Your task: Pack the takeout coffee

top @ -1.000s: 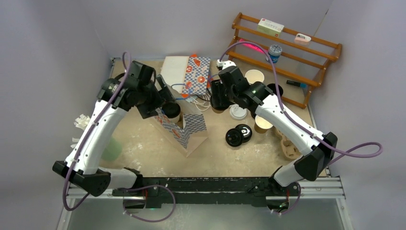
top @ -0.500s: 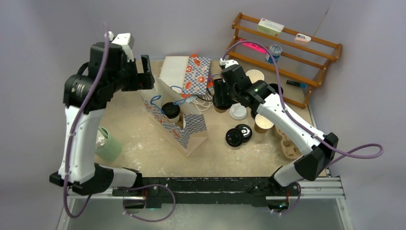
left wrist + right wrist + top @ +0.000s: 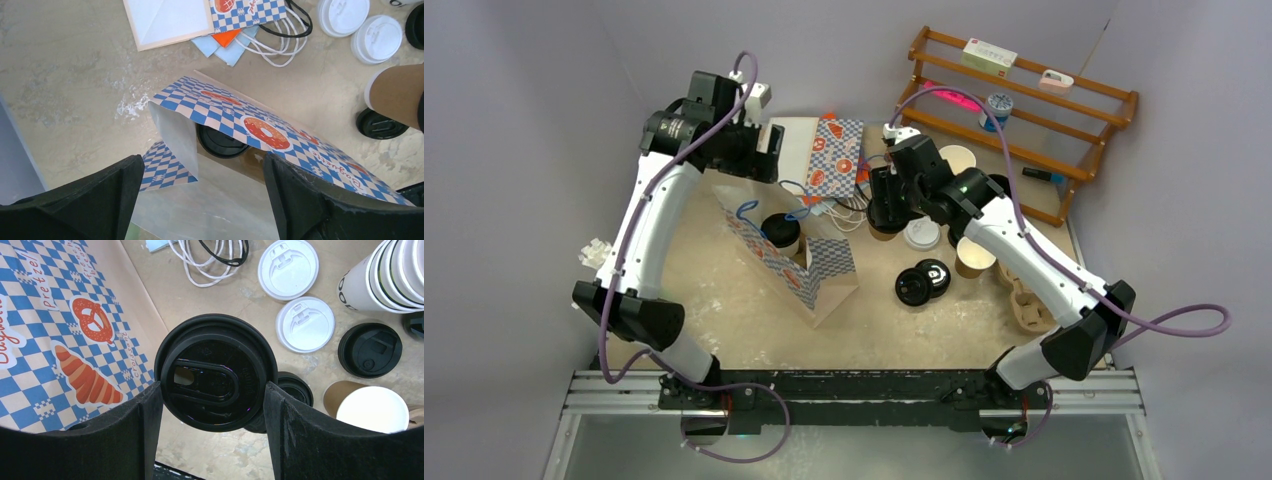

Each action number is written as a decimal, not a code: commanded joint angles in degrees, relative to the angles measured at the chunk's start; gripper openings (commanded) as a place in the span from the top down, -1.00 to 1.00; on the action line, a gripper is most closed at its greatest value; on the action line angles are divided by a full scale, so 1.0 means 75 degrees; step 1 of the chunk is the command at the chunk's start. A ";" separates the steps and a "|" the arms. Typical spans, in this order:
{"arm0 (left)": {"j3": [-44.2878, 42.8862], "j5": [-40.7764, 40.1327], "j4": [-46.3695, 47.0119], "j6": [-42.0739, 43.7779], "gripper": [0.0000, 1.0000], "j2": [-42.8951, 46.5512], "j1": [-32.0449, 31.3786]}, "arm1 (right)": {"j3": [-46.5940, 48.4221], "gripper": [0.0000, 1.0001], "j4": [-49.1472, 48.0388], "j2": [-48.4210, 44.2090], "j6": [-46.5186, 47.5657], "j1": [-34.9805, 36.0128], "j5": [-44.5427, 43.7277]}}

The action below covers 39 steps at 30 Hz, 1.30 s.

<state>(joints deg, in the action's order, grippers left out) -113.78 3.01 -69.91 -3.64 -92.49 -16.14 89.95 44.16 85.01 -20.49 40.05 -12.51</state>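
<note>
Black-lidded held cup (image 3: 216, 380): upright, long axis vertical, in the middle of the right wrist view. Seen from overhead it sits just right of centre in the upper half of the frame.
Right gripper (image 3: 212, 395): its fingers (image 3: 125, 440) are drawn in on either side of the held cup and touch the lid's rim on both sides. I cannot tell whether the base is off the table (image 3: 724, 310).
Cup in the bag (image 3: 779, 230): a second black-lidded cup, upright and already inside, toward the upper end of the opening.
Bag (image 3: 809, 275): checked paper, standing left of centre in the overhead view, mouth up. Its long axis runs from upper left to lower right.
Key relation: the bag's mouth lies frame-left of the held cup and slightly lower. The bag's checked wall fills the left edge of the right wrist view, just beside the lid.
Next move, as I judge it: lift the held cup clear of that wall, carry it frame-left, then lower it upright beside the cup in the bag.
Left gripper (image 3: 202, 165): spread wide with nothing between its fingers. It hangs over the bag's upper-left end, looking down into it.
Nearer arm: the right holds the coffee, and the left is closer to the mouth, so it is better placed to steady the bag.
Risk: the paper wall may fold inward or snag the lid.
Around: white lids (image 3: 305, 324), cup stack (image 3: 385, 275) and loose black lids (image 3: 921, 280), all frame-right of the held cup.
</note>
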 commanded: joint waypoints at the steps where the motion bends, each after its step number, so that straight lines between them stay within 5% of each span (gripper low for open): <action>1: 0.0299 -0.0237 0.0151 0.0310 -0.83 0.0133 0.0046 | 0.0398 0.31 0.0173 -0.0147 0.0049 -0.0032 -0.0024; 9: 0.1706 0.0289 0.0607 0.0445 -0.90 0.1555 0.0046 | 0.0383 0.31 0.0211 -0.0078 0.0020 -0.0032 -0.0002; 18: 0.3300 -0.1180 0.2107 0.1011 -0.83 0.2040 0.0043 | 0.0567 0.32 0.0180 0.0130 0.0051 -0.0033 0.0245; 39: 0.2528 -0.1286 0.2889 0.1710 -0.72 0.1306 0.0083 | 0.0685 0.31 0.0282 0.0158 0.0049 -0.0043 0.0246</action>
<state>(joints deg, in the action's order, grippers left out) -91.37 -8.14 -51.46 7.75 -84.77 -15.97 92.58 45.76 86.04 -20.49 40.05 -10.92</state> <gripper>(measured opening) 0.873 0.688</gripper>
